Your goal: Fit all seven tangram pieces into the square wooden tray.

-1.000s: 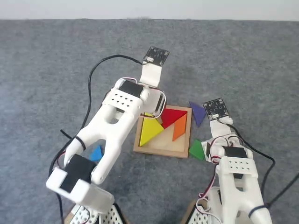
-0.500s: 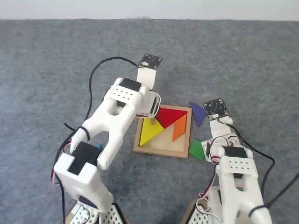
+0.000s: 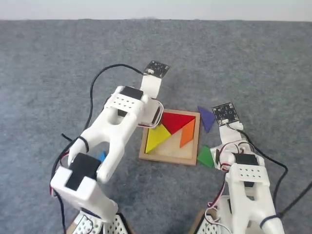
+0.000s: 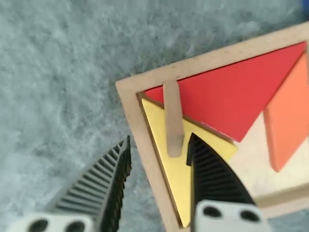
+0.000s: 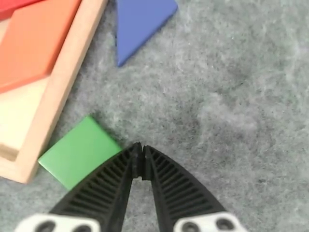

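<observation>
- My left pincer [image 4: 160, 140] stands open astride the tray [image 4: 130, 116] corner wall; I'd press the yellow triangle [image 4: 171, 179] flat without shoving the tray.
- My right pincer [image 5: 141, 147] is closed and empty, beside the green square [image 5: 79, 150].
- Three pieces in the tray: yellow triangle, red triangle [image 4: 231, 101], orange piece [image 4: 287, 121]. Three on the desk [image 3: 58, 58]: green square, purple triangle [image 3: 206, 118], blue piece [image 3: 101, 157].

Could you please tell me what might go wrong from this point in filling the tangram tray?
1. The open left hand straddles the wall of the square wooden tray, with one finger over the yellow triangle; lowering or closing could shove either.
2. A pale wooden strip sits on the yellow triangle and the red triangle; it may stop pieces seating flat.
3. The shut right hand is close beside the green square and could nudge it away.
</observation>
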Available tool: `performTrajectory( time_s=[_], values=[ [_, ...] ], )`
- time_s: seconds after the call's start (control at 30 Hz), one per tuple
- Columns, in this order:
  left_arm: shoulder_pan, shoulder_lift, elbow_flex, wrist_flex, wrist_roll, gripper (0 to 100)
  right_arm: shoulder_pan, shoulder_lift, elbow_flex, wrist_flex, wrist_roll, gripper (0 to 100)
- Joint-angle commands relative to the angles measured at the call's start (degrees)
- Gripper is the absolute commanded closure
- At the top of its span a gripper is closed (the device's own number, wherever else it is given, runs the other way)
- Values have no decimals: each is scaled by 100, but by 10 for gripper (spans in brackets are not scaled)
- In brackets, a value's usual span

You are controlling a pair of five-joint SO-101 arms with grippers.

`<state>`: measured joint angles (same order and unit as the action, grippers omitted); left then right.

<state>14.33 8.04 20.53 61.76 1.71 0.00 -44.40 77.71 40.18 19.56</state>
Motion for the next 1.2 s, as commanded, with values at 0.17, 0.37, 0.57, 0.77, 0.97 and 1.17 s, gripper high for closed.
performTrajectory(
  time_s=[0.17,0.37,0.57,0.77,0.97,1.17],
  values=[
    [-62,-800,-31,-105,-202,824,-31,-119,-18,-40,70,991],
    [-62,-800,-48,-114,-352,824,-22,-119,-18,-40,70,991],
    [-62,-782,-40,-123,-431,824,-22,-119,-18,-40,70,991],
    [-299,-176,-356,-211,-466,824,-13,-110,-18,-40,70,991],
    [-571,-35,-514,-229,-686,824,-31,-110,-18,-40,70,991],
    [-598,-18,-505,-202,-721,824,-22,-110,-18,-40,70,991]
  ],
)
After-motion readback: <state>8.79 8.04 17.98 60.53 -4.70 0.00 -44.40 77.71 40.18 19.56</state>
